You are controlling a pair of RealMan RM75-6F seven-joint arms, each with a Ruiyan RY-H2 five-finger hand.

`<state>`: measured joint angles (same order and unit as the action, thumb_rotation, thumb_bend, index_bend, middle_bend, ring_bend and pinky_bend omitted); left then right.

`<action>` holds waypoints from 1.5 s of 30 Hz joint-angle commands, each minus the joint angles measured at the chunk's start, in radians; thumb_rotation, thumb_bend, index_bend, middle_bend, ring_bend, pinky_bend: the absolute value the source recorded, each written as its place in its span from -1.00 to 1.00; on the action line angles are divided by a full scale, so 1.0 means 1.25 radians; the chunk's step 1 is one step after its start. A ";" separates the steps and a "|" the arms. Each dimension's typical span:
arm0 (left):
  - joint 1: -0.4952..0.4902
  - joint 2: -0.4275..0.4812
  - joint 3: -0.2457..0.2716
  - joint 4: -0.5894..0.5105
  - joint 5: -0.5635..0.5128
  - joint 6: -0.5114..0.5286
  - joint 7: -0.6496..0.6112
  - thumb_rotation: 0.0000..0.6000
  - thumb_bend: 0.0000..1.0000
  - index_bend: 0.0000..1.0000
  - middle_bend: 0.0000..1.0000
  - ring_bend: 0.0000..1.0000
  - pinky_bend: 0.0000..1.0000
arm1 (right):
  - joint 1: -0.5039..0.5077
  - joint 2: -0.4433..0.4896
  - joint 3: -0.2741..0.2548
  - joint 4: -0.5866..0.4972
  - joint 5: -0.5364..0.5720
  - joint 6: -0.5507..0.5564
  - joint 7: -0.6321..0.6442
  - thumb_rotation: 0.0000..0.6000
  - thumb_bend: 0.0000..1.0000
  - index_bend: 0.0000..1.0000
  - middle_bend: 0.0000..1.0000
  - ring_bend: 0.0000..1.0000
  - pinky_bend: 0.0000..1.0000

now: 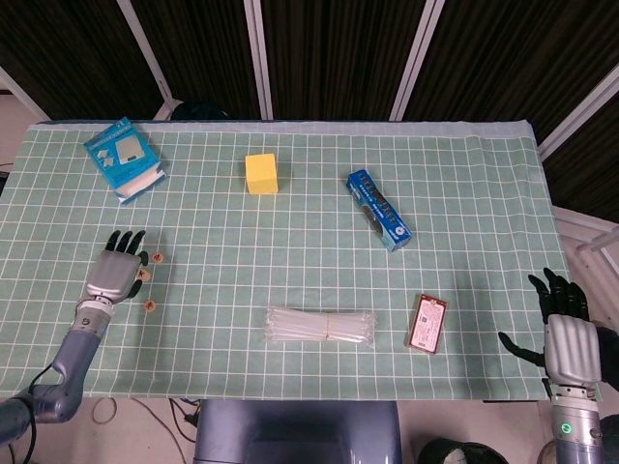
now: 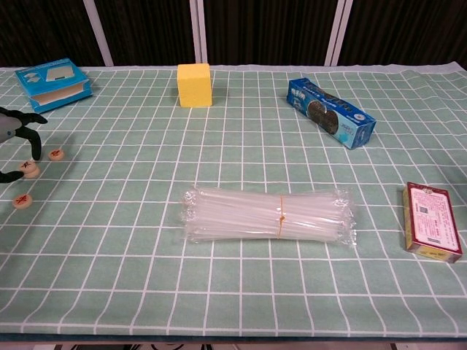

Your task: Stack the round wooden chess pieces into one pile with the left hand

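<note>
Four round wooden chess pieces with red marks lie at the table's left. In the chest view one piece [image 2: 55,154] is farthest, two are stacked in the middle and one [image 2: 22,200] is nearest. The head view shows them spread apart as the far piece [image 1: 158,258], the middle stack [image 1: 143,275] and the near piece [image 1: 151,305]. My left hand [image 1: 116,271] hovers just left of the middle stack, with fingers [image 2: 20,122] apart on either side of it and holding nothing. My right hand [image 1: 569,338] hangs open off the table's near right corner.
A blue box [image 1: 124,159] lies at the far left and a yellow block [image 1: 261,174] at the back centre. A blue cookie pack [image 1: 378,209] sits right of centre, a clear bag of straws [image 1: 320,327] near the front, and a red box [image 1: 427,323] at the front right.
</note>
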<state>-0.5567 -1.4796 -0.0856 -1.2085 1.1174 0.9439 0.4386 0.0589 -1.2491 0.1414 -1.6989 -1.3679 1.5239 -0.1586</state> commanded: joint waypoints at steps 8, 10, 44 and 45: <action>0.004 0.039 -0.004 -0.065 0.025 0.036 -0.005 1.00 -0.34 -0.24 -0.97 -1.00 -1.00 | 0.001 -0.001 0.000 -0.001 0.000 0.000 -0.006 1.00 -0.47 -0.76 -0.90 -1.00 -1.00; 0.004 0.049 -0.011 -0.084 0.026 0.047 -0.003 1.00 -0.35 -0.26 -0.97 -1.00 -1.00 | 0.000 -0.002 0.000 -0.001 -0.001 0.002 -0.006 1.00 -0.47 -0.76 -0.90 -1.00 -1.00; -0.202 0.043 -0.051 -0.095 -0.421 -0.088 0.260 1.00 -0.54 -0.20 -0.97 -1.00 -1.00 | 0.007 -0.002 0.018 -0.005 0.045 -0.023 0.021 1.00 -0.47 -0.76 -0.90 -1.00 -1.00; -0.202 0.039 -0.049 -0.090 -0.420 -0.088 0.255 1.00 -0.53 -0.19 -0.97 -1.00 -1.00 | 0.008 -0.002 0.018 -0.005 0.046 -0.023 0.021 1.00 -0.47 -0.76 -0.90 -1.00 -1.00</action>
<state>-0.8075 -1.4266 -0.1506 -1.3257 0.5930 0.8345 0.7619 0.0684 -1.2514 0.1637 -1.7049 -1.3109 1.4955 -0.1326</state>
